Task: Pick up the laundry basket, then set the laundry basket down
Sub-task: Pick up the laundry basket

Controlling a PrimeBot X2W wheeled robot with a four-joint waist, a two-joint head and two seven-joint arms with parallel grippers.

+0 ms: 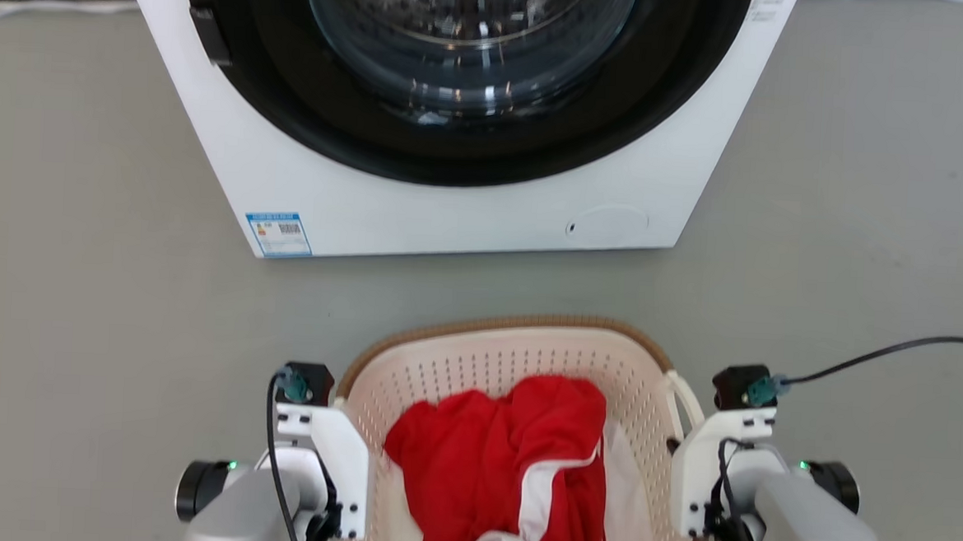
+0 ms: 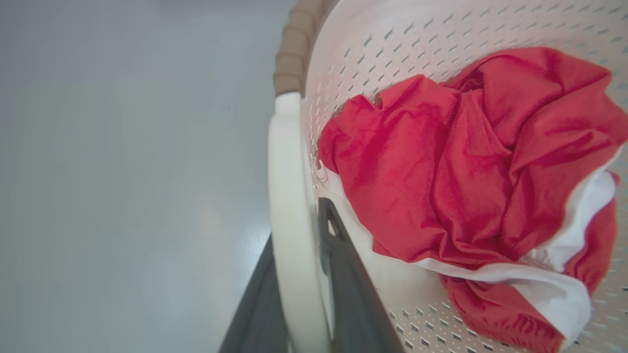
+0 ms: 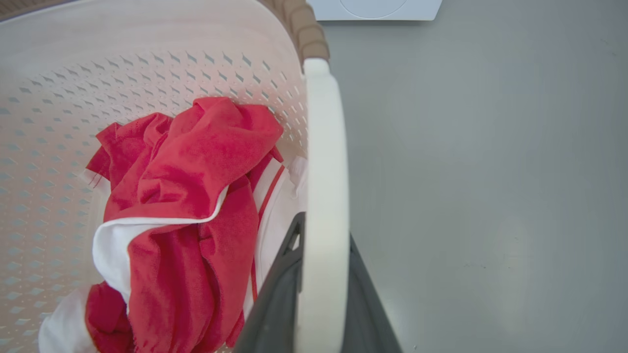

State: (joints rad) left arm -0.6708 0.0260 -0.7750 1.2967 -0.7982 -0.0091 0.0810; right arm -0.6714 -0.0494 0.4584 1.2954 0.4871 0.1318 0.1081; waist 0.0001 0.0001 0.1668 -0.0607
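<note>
The laundry basket (image 1: 495, 327), cream and perforated with a brown woven-look rim, sits between my two arms at the bottom of the head view. Red and white clothes (image 1: 505, 457) lie crumpled inside it. My left gripper (image 2: 297, 230) is shut on the basket's white left loop handle (image 2: 287, 166), one dark finger inside the wall and one outside. On the other side, my right gripper (image 3: 324, 230) is shut on the right loop handle (image 3: 326, 147) in the same way. Whether the basket's base touches the floor is hidden.
A big white washing machine (image 1: 452, 211) with a dark round door stands on the grey floor (image 1: 76, 299) just beyond the basket. A black cable (image 1: 881, 353) runs off from my right wrist to the right. Open floor lies on both sides.
</note>
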